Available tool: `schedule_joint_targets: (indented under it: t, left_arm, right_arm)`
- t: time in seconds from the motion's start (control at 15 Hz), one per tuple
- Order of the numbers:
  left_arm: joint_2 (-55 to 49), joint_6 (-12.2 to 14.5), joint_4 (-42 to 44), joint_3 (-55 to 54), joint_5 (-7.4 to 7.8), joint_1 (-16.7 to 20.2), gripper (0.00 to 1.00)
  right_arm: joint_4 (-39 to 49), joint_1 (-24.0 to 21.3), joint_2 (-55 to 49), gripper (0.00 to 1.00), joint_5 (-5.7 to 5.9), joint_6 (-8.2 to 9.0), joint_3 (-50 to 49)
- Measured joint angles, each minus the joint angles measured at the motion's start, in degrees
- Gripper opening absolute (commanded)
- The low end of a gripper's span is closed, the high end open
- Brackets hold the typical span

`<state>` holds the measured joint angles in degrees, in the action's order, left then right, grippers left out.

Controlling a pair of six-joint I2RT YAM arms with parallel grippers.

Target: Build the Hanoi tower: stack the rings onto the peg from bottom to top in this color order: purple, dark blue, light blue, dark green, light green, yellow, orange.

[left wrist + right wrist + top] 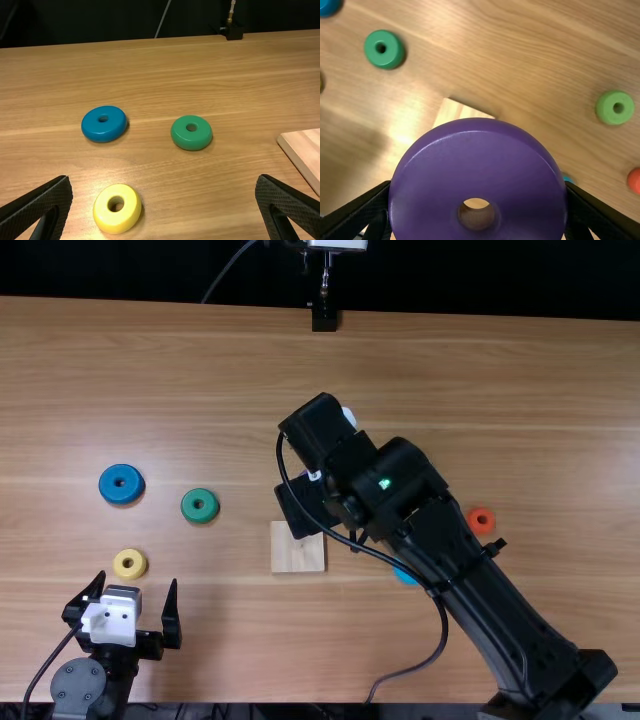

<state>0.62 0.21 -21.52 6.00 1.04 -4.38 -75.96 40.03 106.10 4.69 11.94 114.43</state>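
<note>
Purple ring (425, 190), pinched in the right pincer (308, 505), partly hiding the wooden square (457, 112). Left of the square: the spread left pincer (138, 578), yellow ring (120, 563), dark green ring (200, 518), dark blue ring (108, 485).

Dark backdrop (480, 280) beyond wooden table (480, 370).

Left hand (137, 578) wide, right arm (482, 592) outstretched

On the bench (480, 370) I see a first ring (108, 486), a second ring (189, 506) right of it, a third ring (119, 563) nearer me; right of the board (298, 557), a fourth ring (405, 577), fifth ring (472, 521), sixth ring (607, 111); in my right pincer (312, 502), a seventh ring (435, 175).
</note>
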Motion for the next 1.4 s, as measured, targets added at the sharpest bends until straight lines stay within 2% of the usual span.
schedule_joint_targets:
  t: [0.8, 1.4]
  left_arm:
    - [0.00, 0.00, 0.02, 0.00, 0.00, 0.00, 1.00]
    - [0.00, -0.02, 0.02, 0.00, 0.00, 0.00, 1.00]
  right_arm:
    - [0.11, 3.41, 0.00, 0.00, 0.02, 0.24, 0.00]
    - [0.61, 3.48, 0.90, 0.00, 0.02, 0.35, -1.64]
